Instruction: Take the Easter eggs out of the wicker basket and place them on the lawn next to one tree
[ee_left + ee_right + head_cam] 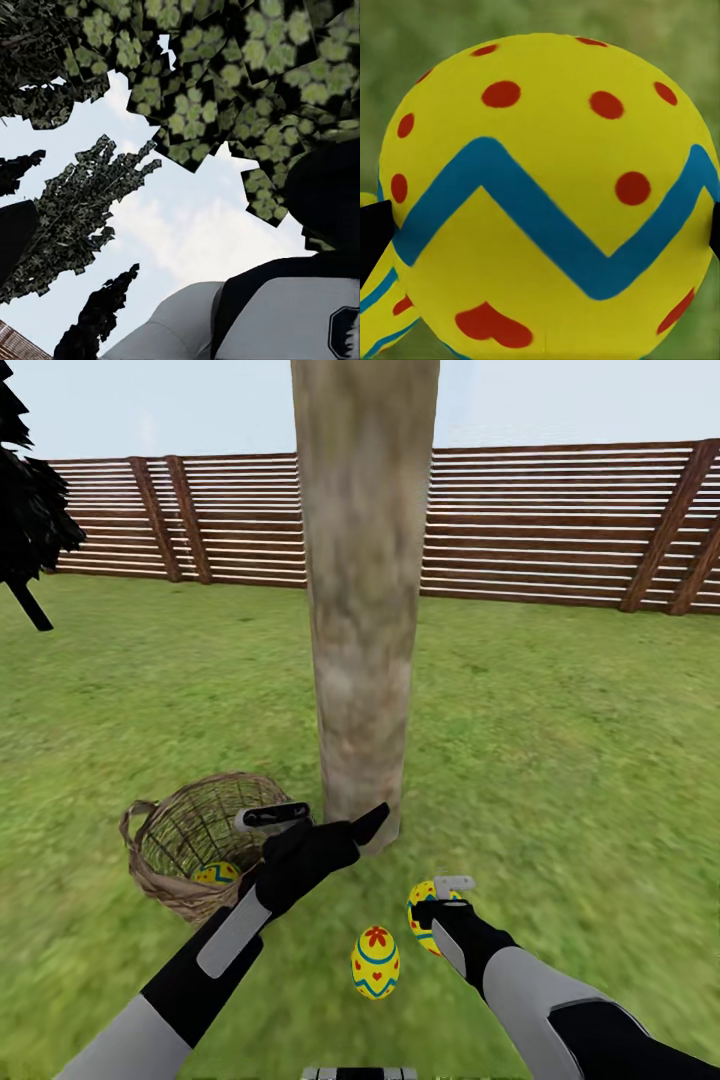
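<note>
**1 egg in basket, 1 on grass, 1 in right pincer**

Dotted egg (pixel 547 195) sits clamped between the right pincer (pixel 437 905) fingers, low over the lawn (pixel 580 760), near the foot of the tree (pixel 362 610). Flower-marked egg (pixel 375 962) stands upright on the grass, just beside it, between the 2 arms. 3rd egg (pixel 217 874) lies inside the wicker basket (pixel 165 860), which rests close to the trunk. Left pincer (pixel 315 822) hovers at the basket's rim; fingers spread apart, holding nothing. Slatted fence (pixel 560 525) behind. Left wrist view: leafy crown (pixel 247 82) and sky.
</note>
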